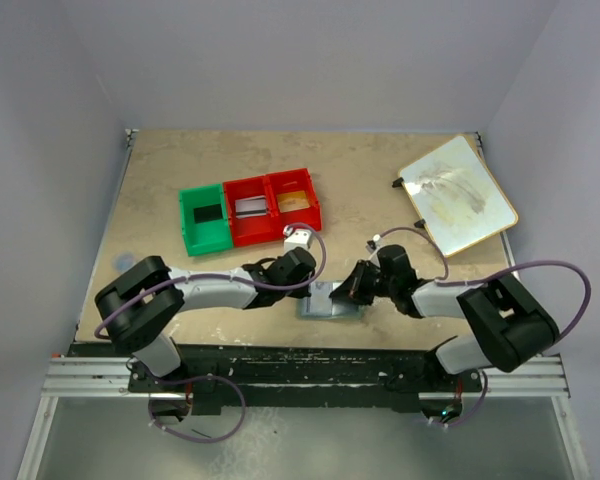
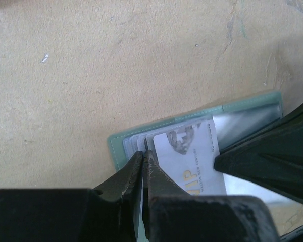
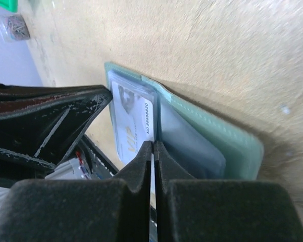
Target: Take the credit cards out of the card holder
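pulling one card free is the step in hand. the card holder [image 3: 219, 138] lies open and flat on the table [image 2: 91, 75], near its front edge between the two arms, pale pockets up. a white credit card [image 2: 189, 154] printed "vip" sits skewed over one pocket and looks partly out of it. the right gripper [image 3: 152, 148] has its fingers pressed together on that card's edge, and a thin pale sliver shows between the pads. the left gripper [image 2: 144, 159] is pinched closed too, at the holder's end where pocket and card corner meet. it seems to grip the pocket edge, though it may catch the card corner as well. next, i judge, the right arm should draw the card out flat and straight while the left pins the holder so it does not slide along. whether more cards lie beneath is hidden. the green bin [image 1: 187, 225] and red bins [image 1: 272, 207] stand farther back.
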You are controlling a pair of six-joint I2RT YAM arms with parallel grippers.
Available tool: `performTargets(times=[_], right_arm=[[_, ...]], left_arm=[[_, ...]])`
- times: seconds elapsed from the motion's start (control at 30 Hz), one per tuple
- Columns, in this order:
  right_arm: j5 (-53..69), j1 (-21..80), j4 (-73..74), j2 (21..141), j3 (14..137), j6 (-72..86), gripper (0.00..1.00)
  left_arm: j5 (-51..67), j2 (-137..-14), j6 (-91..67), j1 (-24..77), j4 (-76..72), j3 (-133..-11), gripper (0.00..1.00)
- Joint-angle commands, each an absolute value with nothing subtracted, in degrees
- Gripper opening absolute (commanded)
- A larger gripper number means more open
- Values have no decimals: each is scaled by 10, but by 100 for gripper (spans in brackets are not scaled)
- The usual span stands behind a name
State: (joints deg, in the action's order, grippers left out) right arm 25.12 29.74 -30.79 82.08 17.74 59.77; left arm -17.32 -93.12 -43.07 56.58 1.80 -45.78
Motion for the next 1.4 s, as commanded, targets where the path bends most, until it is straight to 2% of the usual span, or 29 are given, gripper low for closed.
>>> performTargets(times=[0.0,0.23,0.47,0.63,0.77,1.07,1.37], right_arm=[[259,254,-205,812,201,512,0],[215,237,-82,813,251,437,0],[284,234,-171,804,242,443,1],[335,234,-319,800,189,516,14],[338,234,-340,802,183,520,24],[375,235,-387,857,186,519,25],[393,236,-418,904,183,524,21]], left_arm=[[-184,-954,-437,566,77,-430,0],[-184,-950,-438,568,74,-414,0],[-198,-935,-440,569,87,-425,0],[-213,-876,-449,568,102,-436,0],[-170,-847,-437,570,79,-447,1],[-99,-905,-403,594,43,-487,2],[-98,-933,-393,598,52,-490,0]])
